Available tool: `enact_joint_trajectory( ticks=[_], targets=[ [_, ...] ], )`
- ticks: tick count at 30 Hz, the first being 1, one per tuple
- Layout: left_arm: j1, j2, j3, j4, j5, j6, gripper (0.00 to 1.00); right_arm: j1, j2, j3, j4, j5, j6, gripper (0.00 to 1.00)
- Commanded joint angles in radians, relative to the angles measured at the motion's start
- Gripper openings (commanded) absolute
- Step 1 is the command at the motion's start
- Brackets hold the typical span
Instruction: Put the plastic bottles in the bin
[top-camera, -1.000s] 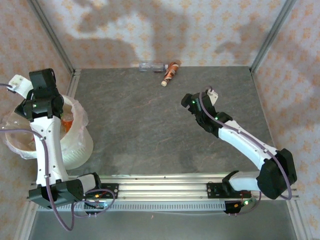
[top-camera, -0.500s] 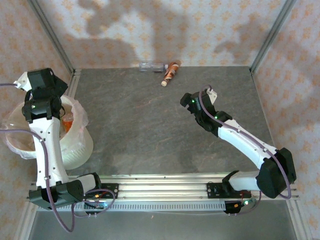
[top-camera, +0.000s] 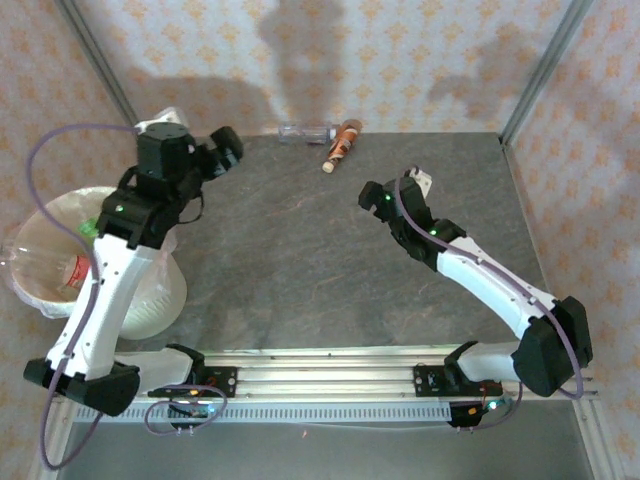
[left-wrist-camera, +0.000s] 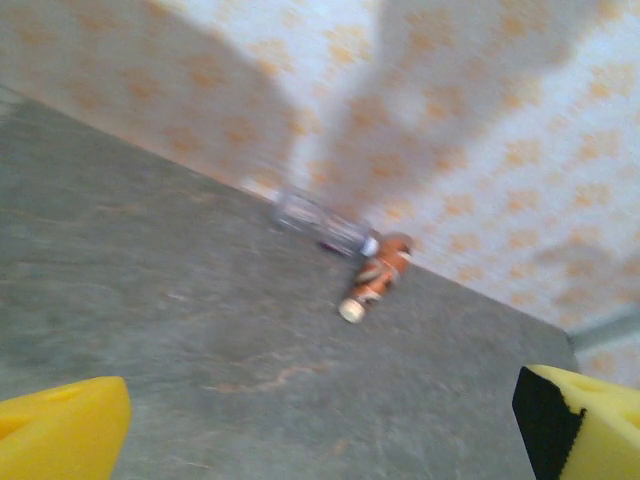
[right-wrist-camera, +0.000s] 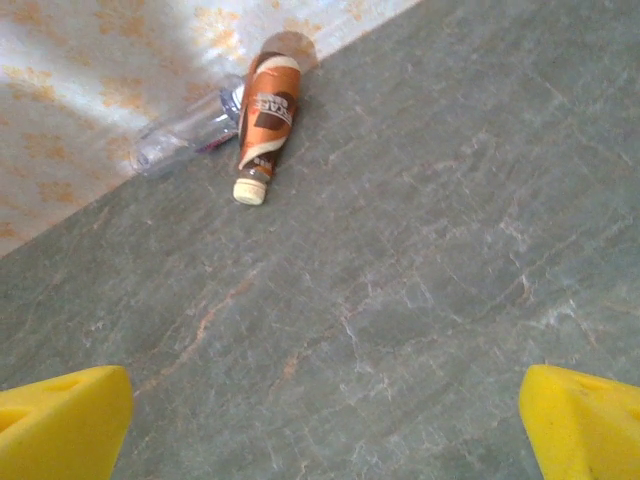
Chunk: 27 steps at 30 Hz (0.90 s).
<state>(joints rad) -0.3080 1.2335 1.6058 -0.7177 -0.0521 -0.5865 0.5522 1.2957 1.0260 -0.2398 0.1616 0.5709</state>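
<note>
Two plastic bottles lie at the table's far edge against the wall: a clear one (top-camera: 303, 131) (left-wrist-camera: 318, 222) (right-wrist-camera: 185, 135) and a brown-and-orange one (top-camera: 342, 146) (left-wrist-camera: 378, 278) (right-wrist-camera: 268, 110) with a pale cap toward me. The bin (top-camera: 150, 295) stands at the left, lined with a bag, with bottles inside, one red-labelled (top-camera: 78, 268). My left gripper (top-camera: 225, 150) (left-wrist-camera: 320, 440) hangs open over the table's far left, right of the bin, empty. My right gripper (top-camera: 372, 192) (right-wrist-camera: 325, 430) is open and empty, near of the two bottles.
The grey stone-patterned table (top-camera: 300, 250) is walled by patterned panels behind and at both sides. A metal rail (top-camera: 320, 365) runs along the near edge by the arm bases. Bare table lies between both grippers and the bottles.
My left arm has swung from above the bin to the right and forward over the table's far left. The right arm has barely moved.
</note>
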Motion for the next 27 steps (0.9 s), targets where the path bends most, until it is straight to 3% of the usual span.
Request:
enact_joint_trajectory(
  ticks=[1, 8, 13, 18, 21, 27],
  targets=[
    [-0.064, 0.075, 0.042, 0.088, 0.013, -0.005, 1.0, -0.029, 0.024, 0.046, 0.023, -0.007, -0.064, 0.99],
    [-0.146, 0.245, 0.096, 0.128, 0.114, -0.002, 1.0, -0.117, 0.171, 0.151, -0.045, -0.109, -0.067, 0.99],
    [-0.158, 0.307, 0.105, 0.069, 0.039, -0.001, 1.0, -0.148, 0.39, 0.333, -0.107, -0.289, -0.079, 1.0],
    [-0.157, 0.298, 0.045, 0.061, -0.026, 0.004, 1.0, -0.146, 0.703, 0.666, -0.23, -0.373, -0.048, 0.97],
    [-0.154, 0.286, 0.014, 0.045, -0.057, 0.01, 1.0, -0.142, 0.885, 0.881, -0.288, -0.364, -0.007, 0.93],
    [-0.135, 0.25, -0.06, 0.035, -0.084, 0.019, 1.0, -0.1, 1.201, 1.294, -0.409, -0.226, 0.009, 0.92]
  ],
)
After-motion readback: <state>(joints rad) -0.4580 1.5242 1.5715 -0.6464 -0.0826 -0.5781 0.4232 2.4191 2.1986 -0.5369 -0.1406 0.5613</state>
